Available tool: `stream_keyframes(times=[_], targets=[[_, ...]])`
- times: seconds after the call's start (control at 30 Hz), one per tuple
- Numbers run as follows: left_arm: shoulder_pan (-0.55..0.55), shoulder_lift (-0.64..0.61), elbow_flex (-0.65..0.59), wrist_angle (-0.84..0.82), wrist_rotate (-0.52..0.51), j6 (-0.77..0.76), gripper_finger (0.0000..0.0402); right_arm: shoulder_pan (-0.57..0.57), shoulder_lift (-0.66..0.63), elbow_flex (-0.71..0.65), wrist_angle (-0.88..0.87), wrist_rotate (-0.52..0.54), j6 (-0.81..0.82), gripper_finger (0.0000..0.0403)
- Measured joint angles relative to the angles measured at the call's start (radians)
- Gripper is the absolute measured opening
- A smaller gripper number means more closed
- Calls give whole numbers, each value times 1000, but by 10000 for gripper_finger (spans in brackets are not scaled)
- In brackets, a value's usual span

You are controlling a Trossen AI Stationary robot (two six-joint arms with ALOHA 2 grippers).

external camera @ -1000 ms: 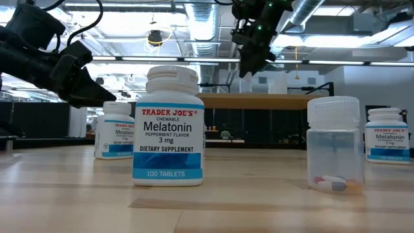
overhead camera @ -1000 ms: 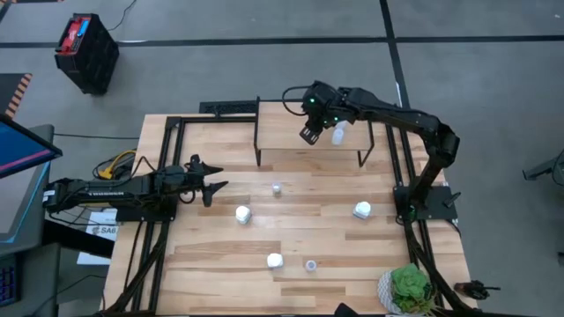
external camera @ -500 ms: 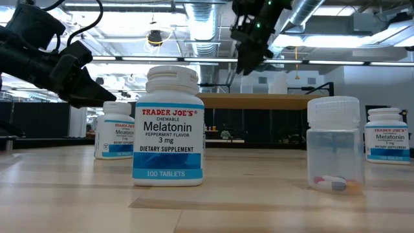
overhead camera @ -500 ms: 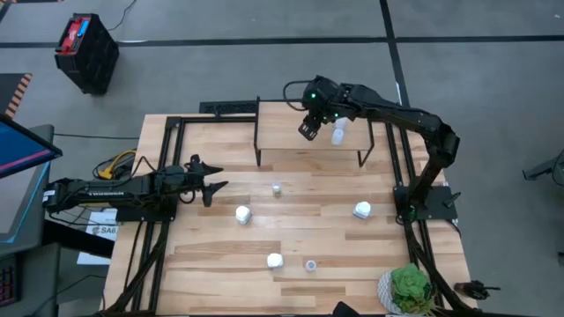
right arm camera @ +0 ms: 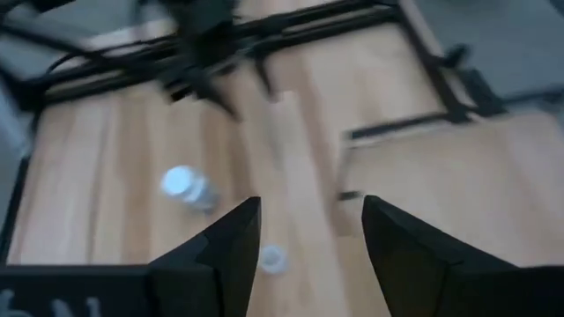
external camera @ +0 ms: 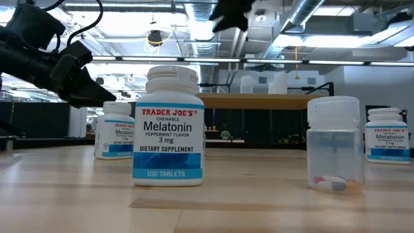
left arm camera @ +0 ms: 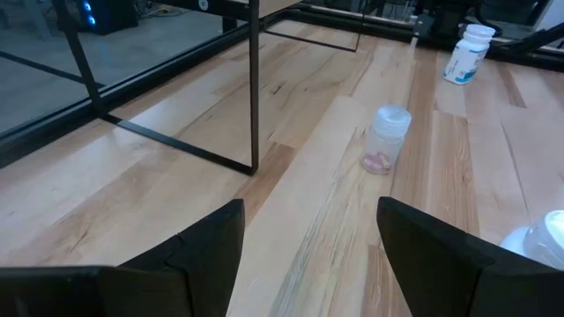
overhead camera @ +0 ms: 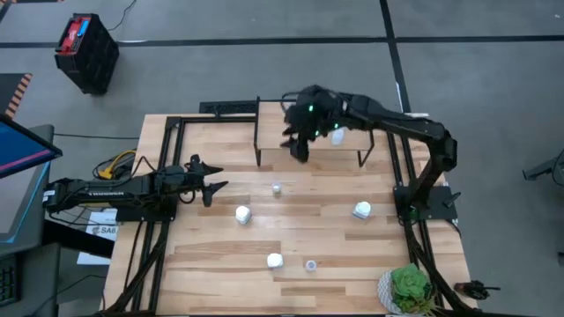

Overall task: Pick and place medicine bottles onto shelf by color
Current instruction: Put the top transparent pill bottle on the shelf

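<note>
1. While my right gripper [overhead camera: 298, 145] hangs above the shelf [overhead camera: 352, 156] near its front edge, I see its fingers [right arm camera: 231, 242] spread with nothing between them.
2. One bottle on the shelf [overhead camera: 338, 134] stands just beside that gripper, toward the arm's base.
3. Below it on the table, a small clear bottle [overhead camera: 277, 188] and white bottles [overhead camera: 242, 213] sit well apart.
4. My left gripper [overhead camera: 211, 185] waits parted over the table's left side, a clear bottle [left arm camera: 387, 139] ahead of it.

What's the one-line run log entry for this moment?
right pincer: open, empty, above shelf front | bottles on shelf | left pincer: open, idle | five bottles on table
</note>
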Motion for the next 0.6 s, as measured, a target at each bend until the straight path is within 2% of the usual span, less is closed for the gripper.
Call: stream_keyframes(times=[0.23,0.3,0.6], targets=[[0,0,0,0,0,0,247,159,37,-36,40,21,-18,212],[0,0,0,0,1,-1,247,197,68,-41,105,22,-18,212],[0,6,0,1,1,-13,247,263,261,-47,154,33,-15,211]])
